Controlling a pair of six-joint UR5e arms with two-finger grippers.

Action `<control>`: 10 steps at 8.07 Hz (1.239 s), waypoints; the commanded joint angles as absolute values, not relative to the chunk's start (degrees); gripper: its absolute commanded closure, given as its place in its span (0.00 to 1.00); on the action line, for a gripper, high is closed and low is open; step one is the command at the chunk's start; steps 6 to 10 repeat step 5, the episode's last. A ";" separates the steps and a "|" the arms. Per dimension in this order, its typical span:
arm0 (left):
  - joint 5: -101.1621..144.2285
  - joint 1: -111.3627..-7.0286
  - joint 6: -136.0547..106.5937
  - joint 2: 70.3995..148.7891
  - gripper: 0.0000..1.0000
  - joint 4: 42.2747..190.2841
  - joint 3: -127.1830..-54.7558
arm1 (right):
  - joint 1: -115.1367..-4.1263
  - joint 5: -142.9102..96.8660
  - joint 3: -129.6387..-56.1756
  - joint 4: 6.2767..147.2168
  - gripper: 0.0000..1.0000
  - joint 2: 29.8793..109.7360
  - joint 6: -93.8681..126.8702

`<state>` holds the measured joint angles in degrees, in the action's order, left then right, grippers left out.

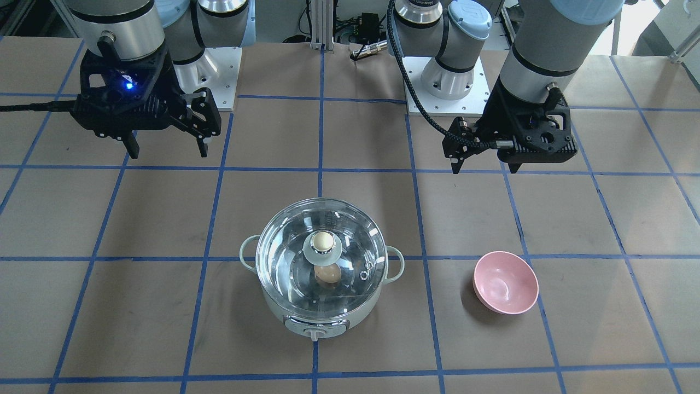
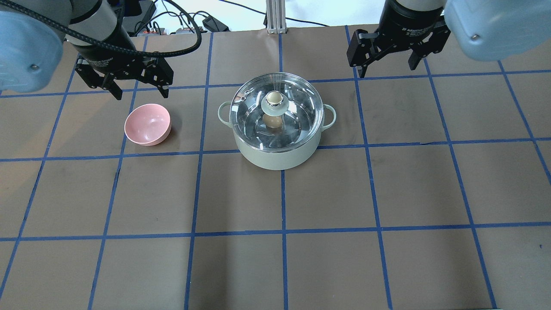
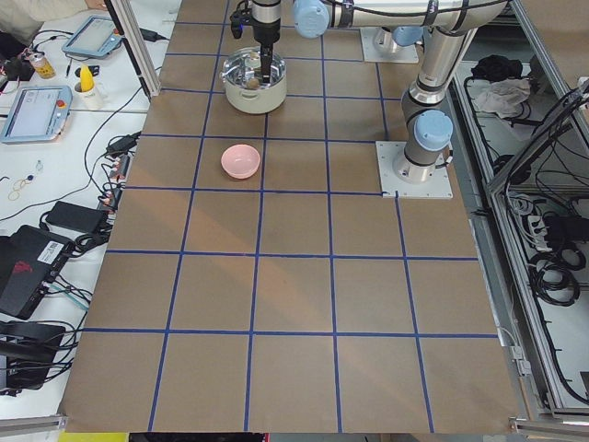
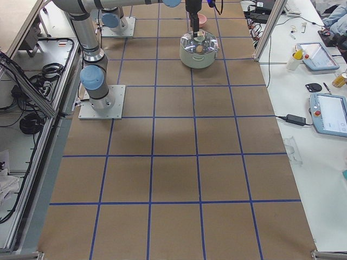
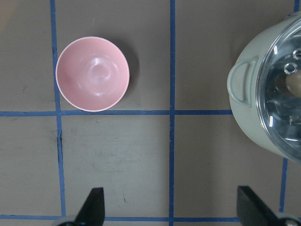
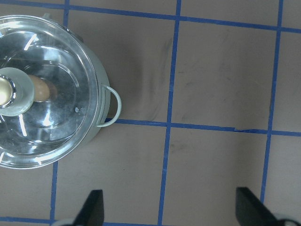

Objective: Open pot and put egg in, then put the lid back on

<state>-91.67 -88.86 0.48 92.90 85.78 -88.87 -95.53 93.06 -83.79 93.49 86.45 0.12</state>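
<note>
The pot, pale mint-white, stands near the table's middle with the glass lid seated on it. The lid's cream knob is at its centre. The tan egg lies inside on the steel bottom, seen through the glass; it also shows in the front view and the right wrist view. My left gripper is open and empty, above the table beyond the pink bowl. My right gripper is open and empty, beyond and to the right of the pot.
An empty pink bowl sits to the left of the pot, also in the left wrist view. The brown table has a blue tape grid. An operator table with tablets stands along one side in the side views.
</note>
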 commanded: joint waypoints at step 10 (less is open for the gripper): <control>-91.76 -88.86 0.53 92.73 0.00 85.78 -88.94 | -95.45 92.72 -84.46 93.96 0.00 86.57 -0.79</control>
